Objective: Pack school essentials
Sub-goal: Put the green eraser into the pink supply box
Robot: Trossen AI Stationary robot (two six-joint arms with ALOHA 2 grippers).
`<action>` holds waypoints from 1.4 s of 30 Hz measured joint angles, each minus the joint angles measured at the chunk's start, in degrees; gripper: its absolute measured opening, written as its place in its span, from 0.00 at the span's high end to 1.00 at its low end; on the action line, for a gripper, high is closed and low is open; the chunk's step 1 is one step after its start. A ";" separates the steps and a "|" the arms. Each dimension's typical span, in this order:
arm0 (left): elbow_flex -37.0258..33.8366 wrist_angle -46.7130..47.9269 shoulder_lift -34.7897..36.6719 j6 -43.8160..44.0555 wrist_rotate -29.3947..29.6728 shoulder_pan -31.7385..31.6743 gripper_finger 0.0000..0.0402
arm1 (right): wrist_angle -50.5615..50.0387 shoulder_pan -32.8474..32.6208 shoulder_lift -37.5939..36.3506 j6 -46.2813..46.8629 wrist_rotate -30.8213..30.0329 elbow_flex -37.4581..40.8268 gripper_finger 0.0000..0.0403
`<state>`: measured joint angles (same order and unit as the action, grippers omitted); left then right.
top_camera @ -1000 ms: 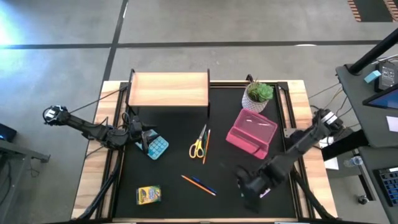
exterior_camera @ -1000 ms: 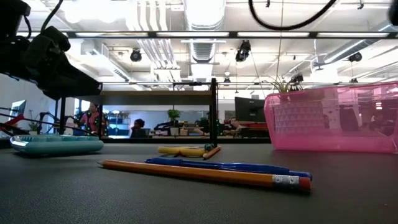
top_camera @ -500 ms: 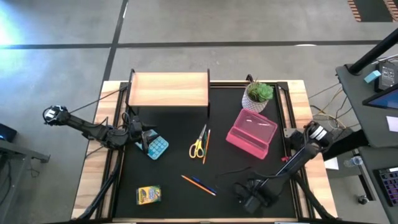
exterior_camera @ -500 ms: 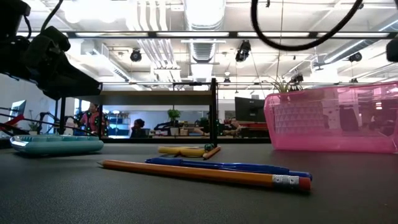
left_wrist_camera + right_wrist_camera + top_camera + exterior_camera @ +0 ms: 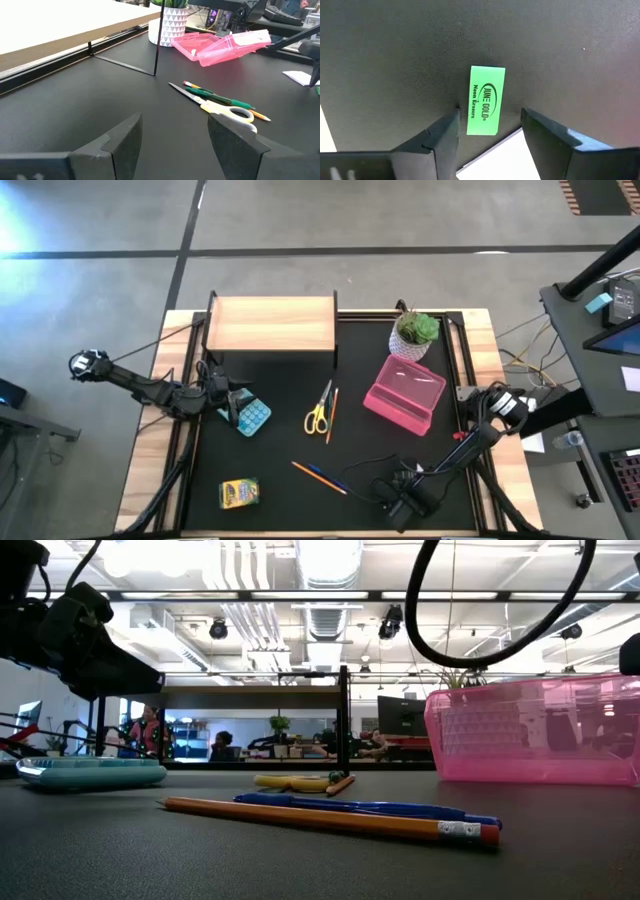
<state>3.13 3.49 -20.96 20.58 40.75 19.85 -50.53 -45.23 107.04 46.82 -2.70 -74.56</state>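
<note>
right gripper (image 5: 490,132) lowered over green eraser (image 5: 485,100), fingers spread either side, nothing clamped | left gripper (image 5: 175,135) parked wide by teal calculator (image 5: 251,415) | scissors (image 5: 318,416) untouched

A: One label reads clearly. The green eraser (image 5: 486,101) lying flat on the black surface (image 5: 395,55) carries black print on its face: "JUNE GOLD" in large letters inside an oval outline, and a smaller line beside it reading "Neon Erasers".

B: And the yellow crayon box (image 5: 238,493) seen from above?

A: It has a green printed panel, but the lettering is too small to make out. The same goes for the teal calculator (image 5: 251,415): its keys show only as pale dots, with no numbers legible.

B: Anything on the pink case (image 5: 220,42)?

A: No print can be read on it.
</note>
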 joint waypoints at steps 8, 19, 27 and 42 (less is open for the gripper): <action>-0.02 0.00 0.04 0.00 0.00 0.00 0.48 | 0.51 0.02 0.00 0.97 -0.52 0.00 0.69; -0.02 0.00 -0.01 0.00 0.00 -0.02 0.48 | 0.85 0.08 -0.42 1.21 -0.59 0.05 0.87; -0.02 0.00 -0.01 0.00 0.00 0.00 0.48 | 1.03 0.07 -6.02 1.42 -0.39 0.24 0.87; 0.00 0.00 -0.01 0.00 0.00 -0.02 0.48 | -2.14 1.77 -27.40 8.72 -26.14 0.13 0.87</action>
<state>3.13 3.49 -20.97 20.58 40.75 19.84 -52.68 -43.46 79.64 55.54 -28.84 -74.43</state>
